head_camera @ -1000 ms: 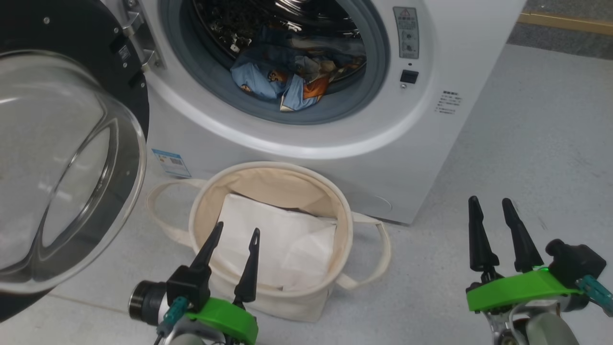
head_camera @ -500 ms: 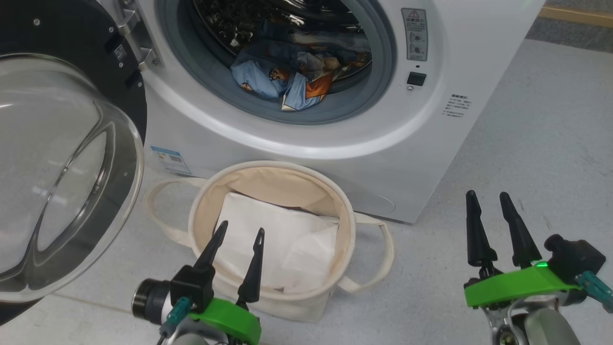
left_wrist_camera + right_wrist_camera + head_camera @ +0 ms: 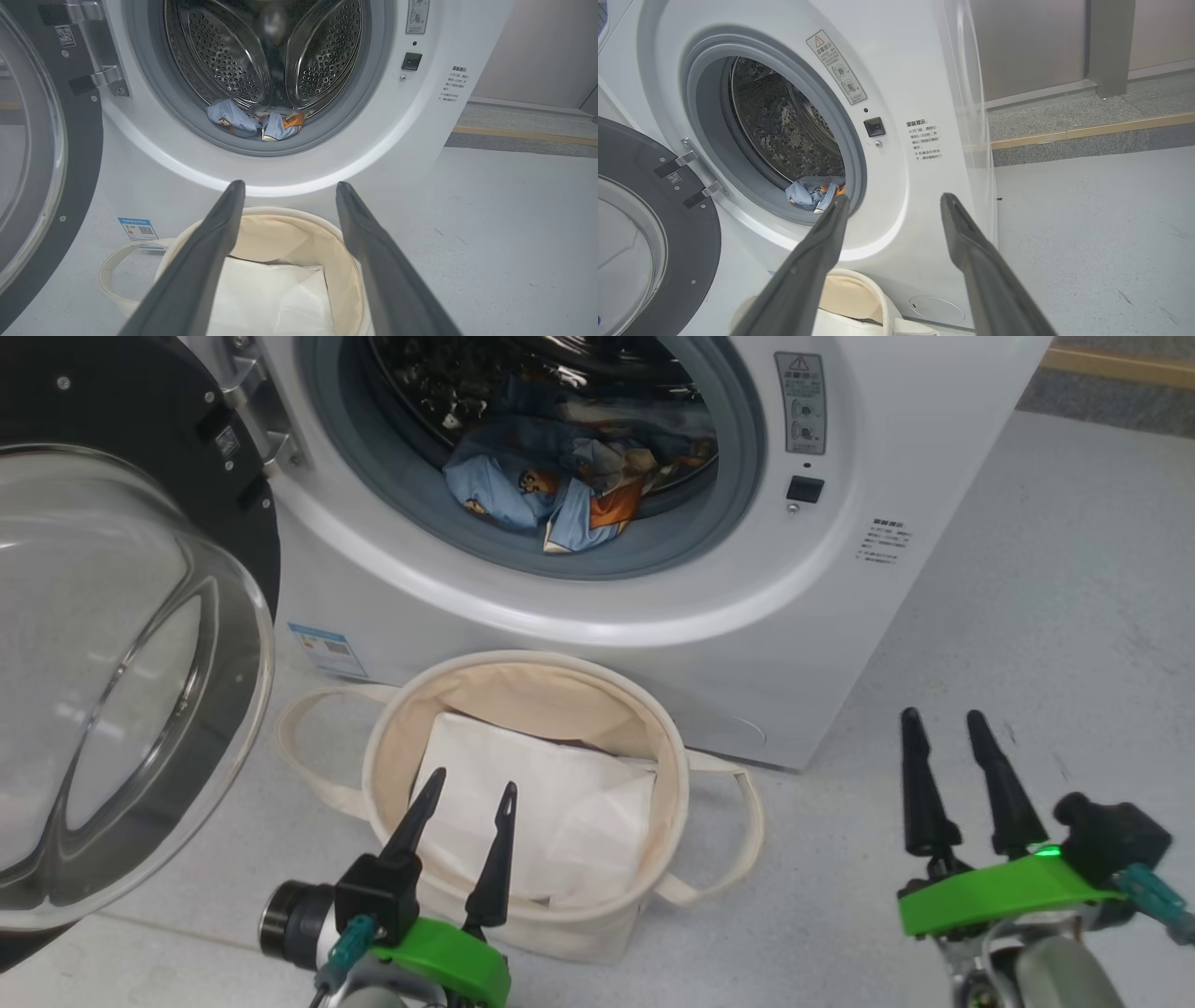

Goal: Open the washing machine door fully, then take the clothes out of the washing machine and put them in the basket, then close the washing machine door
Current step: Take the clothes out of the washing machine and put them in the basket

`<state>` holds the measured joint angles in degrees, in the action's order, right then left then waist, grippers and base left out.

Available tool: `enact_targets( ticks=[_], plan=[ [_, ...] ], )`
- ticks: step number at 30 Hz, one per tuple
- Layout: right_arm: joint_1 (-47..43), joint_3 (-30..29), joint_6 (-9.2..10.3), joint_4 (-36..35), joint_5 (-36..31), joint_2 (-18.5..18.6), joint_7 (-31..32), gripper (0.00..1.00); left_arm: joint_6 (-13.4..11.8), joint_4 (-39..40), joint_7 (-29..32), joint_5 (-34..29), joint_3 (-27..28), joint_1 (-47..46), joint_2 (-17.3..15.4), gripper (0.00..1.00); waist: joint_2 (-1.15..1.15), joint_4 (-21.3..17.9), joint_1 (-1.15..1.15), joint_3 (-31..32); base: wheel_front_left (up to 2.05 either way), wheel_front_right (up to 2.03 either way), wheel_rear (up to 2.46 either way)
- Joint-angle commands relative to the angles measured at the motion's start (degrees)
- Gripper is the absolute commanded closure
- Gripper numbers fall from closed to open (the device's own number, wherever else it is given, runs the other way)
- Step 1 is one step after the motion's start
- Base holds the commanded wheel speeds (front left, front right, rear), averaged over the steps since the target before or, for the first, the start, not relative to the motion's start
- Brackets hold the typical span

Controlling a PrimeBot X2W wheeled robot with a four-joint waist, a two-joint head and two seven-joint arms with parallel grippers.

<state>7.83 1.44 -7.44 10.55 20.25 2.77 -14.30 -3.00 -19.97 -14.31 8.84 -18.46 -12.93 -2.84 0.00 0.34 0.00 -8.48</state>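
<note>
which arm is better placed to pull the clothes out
Likely left: the left tool hangs by the basket, facing the clothes squarely; the right tool is off to the side.

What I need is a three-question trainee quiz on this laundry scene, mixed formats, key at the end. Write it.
1. Fill in: the basket holds a folded sheet whose colour is ___.
2. True or false: the washing machine door stands open.
3. Multiple choice: the clothes lie
A. in the basket
B. inside the washing machine
C. hanging on that door

Key: 1 white; 2 true; 3 B.
</note>
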Motion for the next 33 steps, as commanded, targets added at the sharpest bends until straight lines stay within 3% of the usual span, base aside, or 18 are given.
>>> enact_targets(
  ticks=[1, 7, 15, 24, 33],
  plan=[
    [1.33, 2.36, -0.05, -1.97, 0.14, 0.10, -0.70, 0.00, -0.44, 1.22, -0.69, -0.25, 1.58, -2.29, -0.04, 0.00, 0.00, -0.19, 0.00, -0.33, 0.00, 0.00, 0.00],
    [1.36, 6.02, -0.05, -2.71, 0.74, 0.10, -0.70, 0.00, -1.16, -0.92, -0.69, -1.41, 2.63, -6.60, -0.19, 0.00, 0.00, -2.23, 0.00, -3.46, 0.00, 0.00, 0.00],
    [2.96, 6.49, -0.05, -4.31, 2.65, 0.10, -0.70, 0.00, -1.57, -7.48, -0.41, -3.54, 4.57, -19.89, -3.50, 0.00, 0.00, -6.81, 0.00, -11.08, 0.00, 0.00, 0.00],
    [7.14, 8.14, -0.05, -5.88, 5.04, 0.10, -0.70, 0.00, -0.60, -13.74, 8.93, -3.66, 7.20, -38.97, -9.26, 0.00, 0.00, -10.80, 0.00, -20.86, 0.00, 0.00, 0.00],
    [10.58, 11.66, -0.05, -6.45, 7.16, 0.10, -0.70, 0.00, -1.17, -20.22, 15.65, -6.01, 5.79, -53.28, -10.48, 0.00, 0.00, -12.71, 0.00, -27.13, 0.00, 0.00, 0.00]
  ],
)
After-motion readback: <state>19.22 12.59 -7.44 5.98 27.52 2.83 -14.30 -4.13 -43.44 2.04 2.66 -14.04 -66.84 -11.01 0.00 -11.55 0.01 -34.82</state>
